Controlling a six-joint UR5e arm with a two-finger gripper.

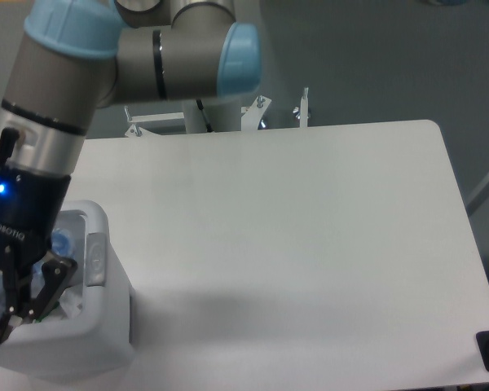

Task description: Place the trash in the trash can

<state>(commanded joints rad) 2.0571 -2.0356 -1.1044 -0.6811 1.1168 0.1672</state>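
My claw (pixel 20 297) hangs over the open mouth of the trash can (pixel 106 346) at the near left corner of the white desk (pixel 310 228), my arm sloping down to it from the upper left of the frame. One dark finger (pixel 53 281) shows against the bin's inner wall; the rest of the claw runs off the left edge, and I cannot tell from this view whether it is spread, closed, or pinching anything. A pale blue translucent shape (pixel 59 242) sits just beside my wrist at the bin's far inner edge; it may be the crushed bottle, though blur leaves that unsure. A second faint bluish blur at the lower left edge of the frame could equally be part of it. The wrapper is not to be made out; the bin's floor is mostly hidden behind my claw. The relation that counts: the bin's opening lies straight below the claw, with the grey oval tab (pixel 94 259) on the rim to its right. In my judgement, anything let go here would fall inside the walls, not onto the desk.
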